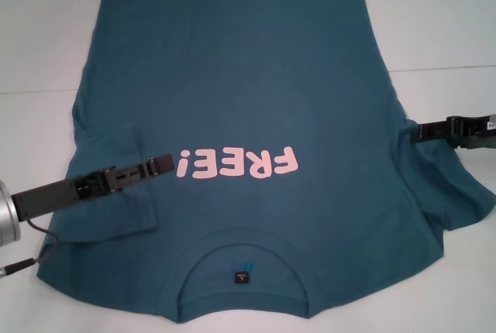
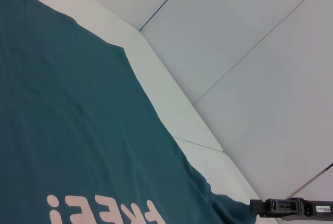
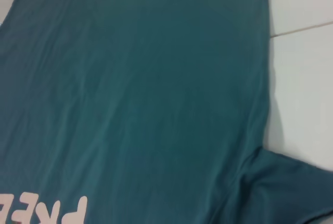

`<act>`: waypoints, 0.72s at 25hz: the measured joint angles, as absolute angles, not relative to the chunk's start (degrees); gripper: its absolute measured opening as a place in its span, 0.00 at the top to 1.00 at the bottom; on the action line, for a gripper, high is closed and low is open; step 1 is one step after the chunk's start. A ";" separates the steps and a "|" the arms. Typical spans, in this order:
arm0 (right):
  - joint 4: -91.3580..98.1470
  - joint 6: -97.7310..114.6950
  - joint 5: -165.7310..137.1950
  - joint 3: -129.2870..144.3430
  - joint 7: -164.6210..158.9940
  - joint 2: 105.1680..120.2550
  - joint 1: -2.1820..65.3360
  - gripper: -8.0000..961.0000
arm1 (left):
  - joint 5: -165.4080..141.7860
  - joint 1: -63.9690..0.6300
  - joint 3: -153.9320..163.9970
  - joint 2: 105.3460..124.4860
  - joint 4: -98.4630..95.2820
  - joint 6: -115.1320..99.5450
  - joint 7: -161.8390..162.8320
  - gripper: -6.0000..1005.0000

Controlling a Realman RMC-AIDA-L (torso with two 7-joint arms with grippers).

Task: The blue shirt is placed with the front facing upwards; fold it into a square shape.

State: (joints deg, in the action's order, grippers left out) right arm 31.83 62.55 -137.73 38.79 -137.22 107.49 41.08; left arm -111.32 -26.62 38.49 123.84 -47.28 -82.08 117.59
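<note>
A white tabletop point(image 1: 46, 46) fills the scene, crossed by a thin seam on the right, and the blue shirt point(image 1: 256, 101) lies spread across it, print up, collar point(image 1: 244, 252) at the near edge and hem far. The left sleeve point(image 1: 116, 217) is folded inward onto the body. The left gripper point(image 1: 159, 165) sits over the chest beside the pink "FREE!" print point(image 1: 236, 164); whether its jaws are parted cannot be told. The right gripper point(image 1: 415, 133) is at the shirt's right edge by the sleeve, its jaws likewise unreadable.
</note>
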 joint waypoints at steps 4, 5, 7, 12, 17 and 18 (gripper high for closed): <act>31.76 62.41 -137.96 39.15 -136.49 107.69 41.19 0.16 | -111.36 -26.56 38.50 123.84 -47.28 -82.10 117.59 0.07; 31.75 62.43 -138.14 39.27 -136.49 107.69 41.22 0.16 | -111.36 -26.54 38.50 123.84 -47.28 -82.09 117.59 0.07; 31.87 62.83 -138.38 39.76 -136.66 107.50 41.02 0.16 | -111.36 -26.50 38.49 123.84 -47.28 -82.10 117.59 0.07; 31.90 63.83 -138.95 39.89 -136.81 106.97 40.72 0.16 | -111.36 -26.38 38.50 123.84 -47.28 -82.09 117.59 0.07; 31.91 64.03 -141.34 39.91 -136.89 107.04 40.71 0.16 | -111.35 -26.37 38.49 123.84 -47.28 -82.09 117.59 0.07; 31.91 63.86 -141.48 39.90 -136.79 107.13 40.72 0.16 | -111.33 -26.39 38.50 123.84 -47.29 -82.09 117.59 0.07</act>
State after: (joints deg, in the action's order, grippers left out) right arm 31.91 63.86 -141.48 39.90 -136.79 107.13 40.72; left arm -111.33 -26.39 38.50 123.84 -47.29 -82.09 117.59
